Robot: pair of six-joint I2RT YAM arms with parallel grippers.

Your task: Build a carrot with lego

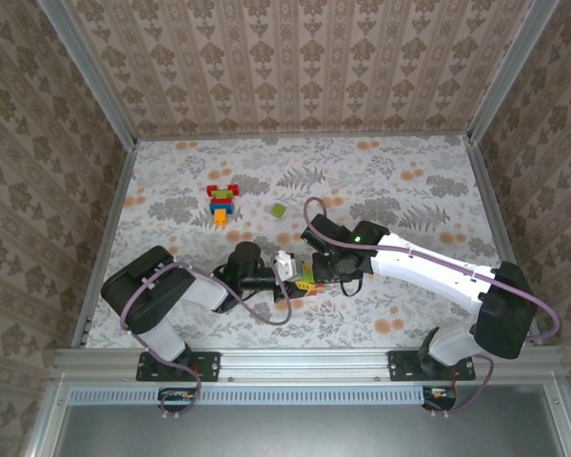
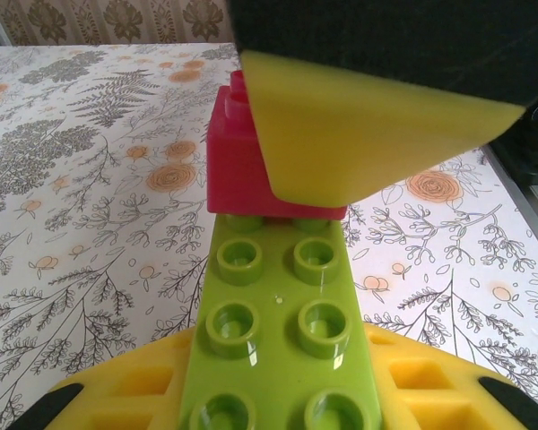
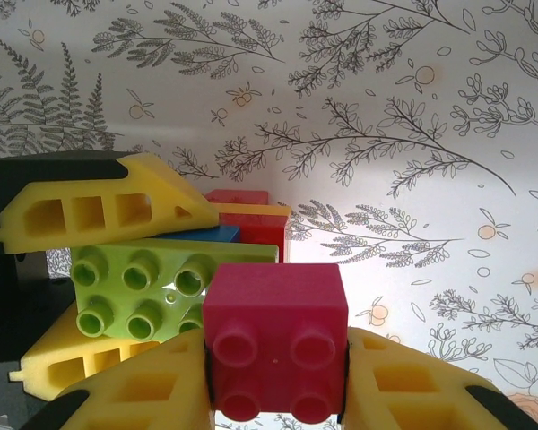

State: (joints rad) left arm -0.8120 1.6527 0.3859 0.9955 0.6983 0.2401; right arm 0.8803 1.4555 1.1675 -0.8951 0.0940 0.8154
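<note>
Gripping a light green oblong glossy plastic brick (image 2: 278, 296) by its side walls, the left claw (image 2: 282, 358) was closed. The right claw (image 3: 274, 358) was closed on a magenta square plastic brick (image 3: 274, 305), which met the green one's end over the near middle of the floral surface (image 1: 409, 181). The bricks looked light, rigid and slick, so side-wall holds that left the studs free suited them. A small stack of red, green and orange bricks (image 1: 222, 202) sat well apart.

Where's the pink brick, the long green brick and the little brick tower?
pink brick (image 3: 275, 300), right wrist view, its plain upper face
long green brick (image 2: 278, 296), left wrist view, flat spot between its studs
little brick tower (image 1: 223, 202), top external view, its middle
</note>
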